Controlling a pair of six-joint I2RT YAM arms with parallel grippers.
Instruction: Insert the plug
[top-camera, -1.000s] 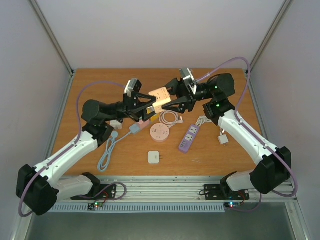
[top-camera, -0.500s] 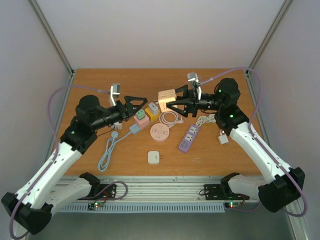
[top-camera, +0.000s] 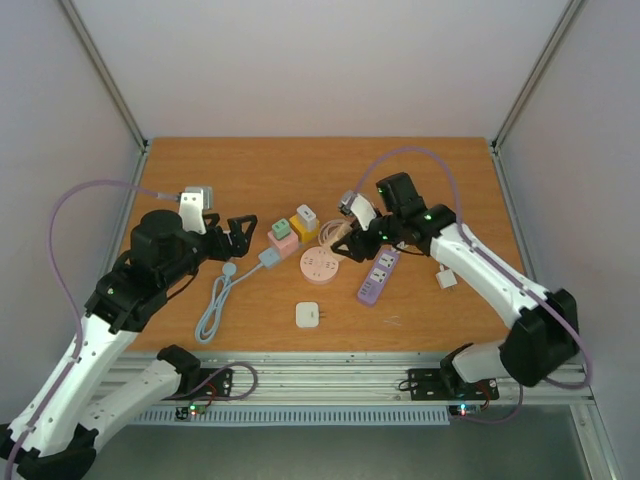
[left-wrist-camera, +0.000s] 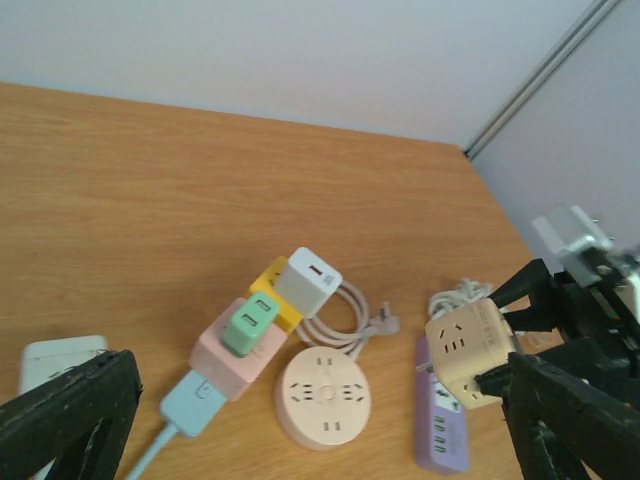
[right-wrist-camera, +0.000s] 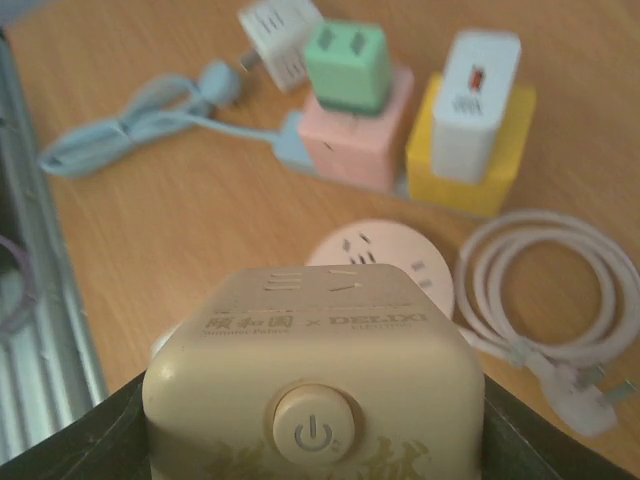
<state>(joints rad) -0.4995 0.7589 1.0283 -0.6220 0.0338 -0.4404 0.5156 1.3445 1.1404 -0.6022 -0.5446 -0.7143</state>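
My right gripper (top-camera: 350, 236) is shut on a beige cube socket (right-wrist-camera: 315, 370), its two fingers pressed against the cube's sides, and holds it low above the round pink socket (top-camera: 320, 265). The cube (left-wrist-camera: 470, 355) also appears in the left wrist view between those black fingers. A white coiled cable ends in a three-pin plug (right-wrist-camera: 585, 395) lying on the table beside the round socket. My left gripper (top-camera: 238, 235) stands wide open and empty at the left, apart from everything. A pink cube with a green plug (top-camera: 283, 238) and a yellow cube with a white plug (top-camera: 304, 222) sit between the grippers.
A purple power strip (top-camera: 378, 275) lies right of the round socket. A blue plug (top-camera: 270, 258) with its cable (top-camera: 213, 308) runs toward the front left. A white square charger (top-camera: 308, 314) sits near the front, a white adapter (top-camera: 446, 279) at the right.
The left gripper opened, let go of the beige cube and drew back to the left. The right gripper carried the cube down toward the round socket.
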